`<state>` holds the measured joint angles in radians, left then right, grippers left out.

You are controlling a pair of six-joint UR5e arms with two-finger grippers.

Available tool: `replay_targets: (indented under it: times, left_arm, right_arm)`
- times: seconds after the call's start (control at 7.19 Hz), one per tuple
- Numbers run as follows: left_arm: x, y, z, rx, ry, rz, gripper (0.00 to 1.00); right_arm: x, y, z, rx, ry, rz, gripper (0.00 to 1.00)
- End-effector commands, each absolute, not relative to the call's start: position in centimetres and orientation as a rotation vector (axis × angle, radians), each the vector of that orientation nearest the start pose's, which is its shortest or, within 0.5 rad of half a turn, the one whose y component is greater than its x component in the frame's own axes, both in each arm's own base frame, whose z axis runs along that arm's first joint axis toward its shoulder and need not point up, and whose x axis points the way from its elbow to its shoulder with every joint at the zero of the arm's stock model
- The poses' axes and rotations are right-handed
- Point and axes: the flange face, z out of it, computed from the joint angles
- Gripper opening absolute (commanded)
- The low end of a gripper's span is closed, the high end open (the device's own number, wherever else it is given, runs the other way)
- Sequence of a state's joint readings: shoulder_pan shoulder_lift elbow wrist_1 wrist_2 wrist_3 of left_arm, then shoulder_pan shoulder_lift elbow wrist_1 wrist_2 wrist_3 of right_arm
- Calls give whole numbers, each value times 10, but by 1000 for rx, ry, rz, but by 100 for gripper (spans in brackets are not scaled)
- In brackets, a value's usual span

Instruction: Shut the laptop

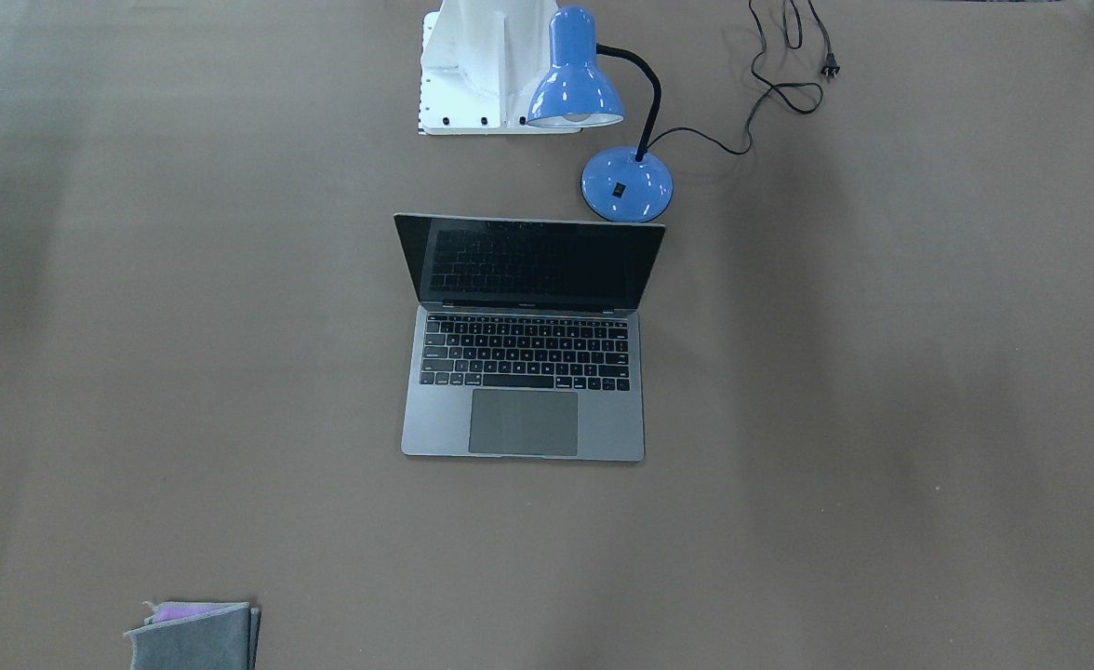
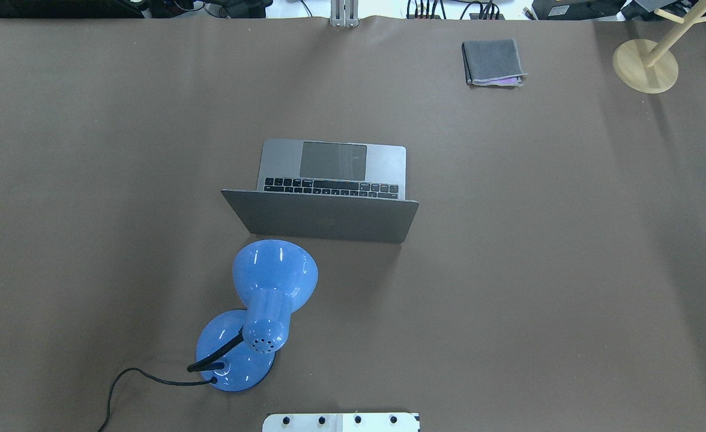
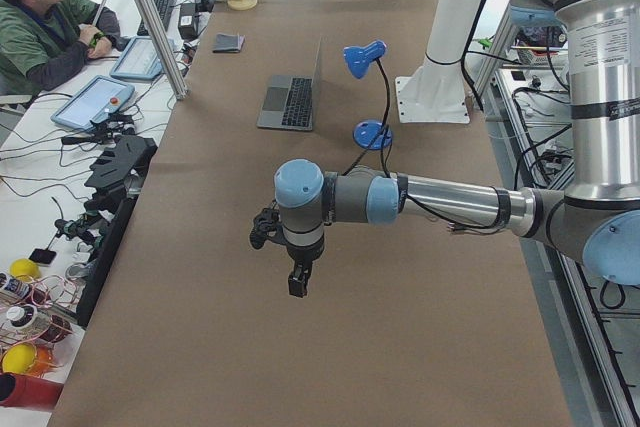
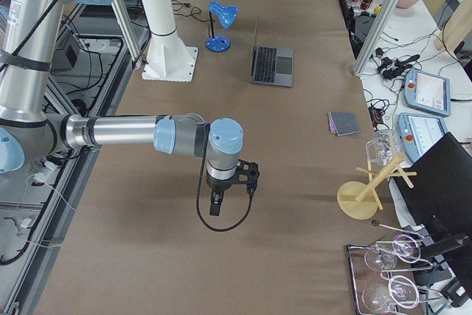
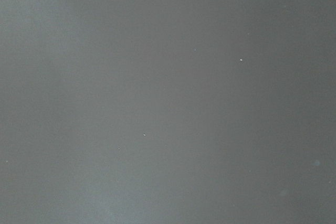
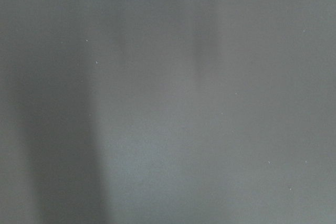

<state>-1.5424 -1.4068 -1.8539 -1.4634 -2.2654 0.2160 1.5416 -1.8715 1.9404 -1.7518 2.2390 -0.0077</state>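
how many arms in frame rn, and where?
2. The left arm hangs over the table's left end, the right arm over its right end; both well short of the laptop. Neither shows overhead.

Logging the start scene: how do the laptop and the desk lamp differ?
The laptop is grey metal with black keys; the lamp is glossy blue. The laptop sits low, its lid open, near upright; the lamp rises from a round base on a bent black neck. The lamp trails a cord, its plug lying loose; the laptop shows none. Both stand on the table.
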Motion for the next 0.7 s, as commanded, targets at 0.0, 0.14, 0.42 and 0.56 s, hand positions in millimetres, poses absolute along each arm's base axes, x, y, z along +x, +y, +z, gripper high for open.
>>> replay_targets:
  times: [0.0, 0.14, 0.42, 0.56]
  left_arm:
    - [-58, -422, 607, 88, 691, 242, 100]
    - [-57, -423, 604, 94, 689, 246, 100]
    - [-57, -428, 598, 146, 683, 265, 100]
    - [-56, -429, 597, 159, 683, 265, 100]
  right_arm:
    - [61, -358, 630, -115, -667, 2, 100]
    - [61, -358, 630, -115, -668, 2, 100]
    - [61, -362, 619, -91, -672, -5, 100]
    - [59, -369, 602, -11, -684, -33, 100]
